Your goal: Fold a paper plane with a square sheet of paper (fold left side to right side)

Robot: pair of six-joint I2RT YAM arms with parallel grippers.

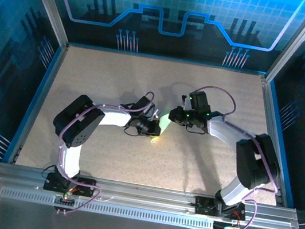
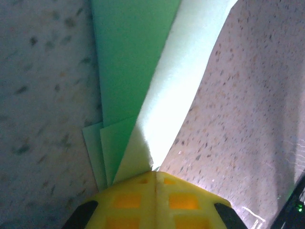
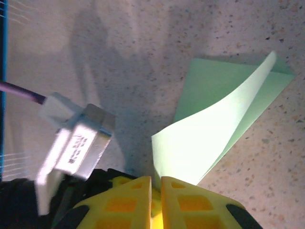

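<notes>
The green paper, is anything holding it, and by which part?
The sheet of paper is held by one gripper only: the left gripper pinches a corner of its lifted layer, the right gripper is part open at that layer's edge.

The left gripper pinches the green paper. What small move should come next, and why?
The right gripper is part open and the left gripper is shut on the sheet of paper, whose flap curves up above the flat layer, uncreased. So probably carry that flap a little across and lower it onto the layer.
</notes>
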